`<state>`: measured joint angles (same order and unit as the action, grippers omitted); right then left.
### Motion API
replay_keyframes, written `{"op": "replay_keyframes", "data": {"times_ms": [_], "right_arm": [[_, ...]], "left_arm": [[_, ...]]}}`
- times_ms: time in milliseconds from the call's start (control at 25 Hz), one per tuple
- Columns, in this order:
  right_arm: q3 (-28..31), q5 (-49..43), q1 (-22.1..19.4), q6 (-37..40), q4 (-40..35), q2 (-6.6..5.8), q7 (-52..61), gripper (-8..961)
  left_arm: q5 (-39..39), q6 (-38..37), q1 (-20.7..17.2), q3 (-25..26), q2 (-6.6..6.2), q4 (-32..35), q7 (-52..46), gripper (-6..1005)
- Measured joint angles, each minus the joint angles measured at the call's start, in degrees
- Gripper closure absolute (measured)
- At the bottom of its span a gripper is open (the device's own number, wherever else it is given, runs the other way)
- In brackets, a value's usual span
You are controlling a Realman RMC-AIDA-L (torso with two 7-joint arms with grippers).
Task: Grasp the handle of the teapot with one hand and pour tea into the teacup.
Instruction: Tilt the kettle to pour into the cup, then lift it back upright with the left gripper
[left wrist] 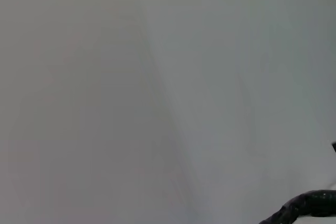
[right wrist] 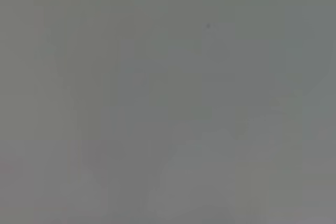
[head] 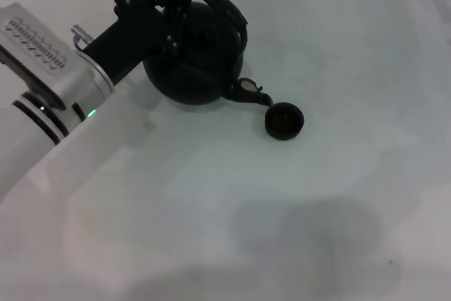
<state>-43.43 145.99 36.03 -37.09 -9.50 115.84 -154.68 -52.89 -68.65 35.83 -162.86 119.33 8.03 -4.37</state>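
The fingers [head: 173, 15] of the left gripper [head: 171, 19] are clamped on the handle [head: 224, 6], the rough black bail that arches over the teapot [head: 192, 54], taking it at the end nearest the arm. The grip reads as closed from the head view, though black linkage against black pot makes the exact contact hard to make out.

The teapot is tipped toward its spout [head: 248, 90], which reaches down to the edge of the teacup [head: 284, 120]. The small dark cup stands on the white counter [head: 338, 195] just beside the pot, on the robot's right of it and a little nearer the camera. Whether tea is running cannot be told from here.

The left wrist view takes in little but pale surface, with a sliver of the rough handle at its edge. The left arm [head: 49, 96] comes in from the robot's left side. The right gripper is out of sight in every view, and its wrist camera shows only blank grey.

By the look of it, the pour is the step in hand: the grasp is made and the spout is lined up at the cup. The next move probably calls for holding the tilt steady, keeping the spout tip over the cup mouth rather than its rim, then levelling the pot without knocking the light cup aside.
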Motion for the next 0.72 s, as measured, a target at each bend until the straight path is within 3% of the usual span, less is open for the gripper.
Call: {"op": "replay_keyframes", "data": {"times_ms": [200,720], "right_arm": [[0.1,0.0,0.0,0.0,0.0,-0.07,0.0,122],[0.3,0.0,0.1,0.0,0.0,-0.25,0.0,121]], "left_arm": [[0.2,2.4,0.2,0.0,0.11,2.4,5.5,875],[0.2,2.7,0.9,0.0,0.12,3.1,7.6,877]]}}
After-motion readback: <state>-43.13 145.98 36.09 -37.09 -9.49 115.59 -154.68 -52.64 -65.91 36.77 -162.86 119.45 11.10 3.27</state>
